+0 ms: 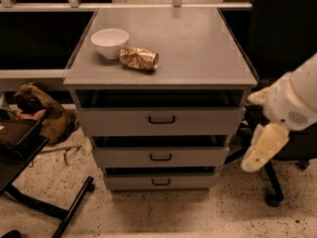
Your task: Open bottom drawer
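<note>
Bottom drawer (188,182), grey metal, shortest front, small black loop handle (161,182), lowest of three in grey cabinet (198,58), apparently unopened; approach step judged in hand, cream-and-white gripper (265,147) well right of cabinet, fully open; next: reach handle, grasp, pull outward.

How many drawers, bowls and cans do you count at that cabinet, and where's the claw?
Drawers: 3, top drawer, middle drawer, bottom drawer
Bowls: 1, white bowl
Cans: 1, crushed can
Total: 5
Claw hangs right of the cabinet, level with the drawers.
</note>
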`<state>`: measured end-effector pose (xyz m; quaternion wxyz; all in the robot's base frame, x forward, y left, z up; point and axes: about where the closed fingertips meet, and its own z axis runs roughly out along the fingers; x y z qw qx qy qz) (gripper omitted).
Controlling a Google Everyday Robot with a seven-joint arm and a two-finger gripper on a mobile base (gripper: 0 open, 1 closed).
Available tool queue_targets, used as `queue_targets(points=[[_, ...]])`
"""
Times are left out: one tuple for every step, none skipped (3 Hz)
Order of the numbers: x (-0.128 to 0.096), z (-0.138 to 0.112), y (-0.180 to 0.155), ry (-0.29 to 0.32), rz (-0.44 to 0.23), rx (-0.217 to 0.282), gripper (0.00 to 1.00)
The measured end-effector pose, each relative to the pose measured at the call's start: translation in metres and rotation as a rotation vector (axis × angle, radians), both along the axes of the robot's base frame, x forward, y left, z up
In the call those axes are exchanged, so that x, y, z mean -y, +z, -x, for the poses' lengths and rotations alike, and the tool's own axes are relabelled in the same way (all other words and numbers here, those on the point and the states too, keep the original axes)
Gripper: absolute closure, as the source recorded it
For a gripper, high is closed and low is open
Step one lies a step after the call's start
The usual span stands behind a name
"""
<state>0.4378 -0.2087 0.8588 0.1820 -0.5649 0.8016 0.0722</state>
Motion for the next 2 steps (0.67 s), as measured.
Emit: queue_targets(points=[[-0.0307, 0.0082, -0.0748, -0.004, -0.113, -0.034, 0.0], [-0.0308, 0.0082, -0.0748, -0.004, -0.113, -0.034, 0.0]])
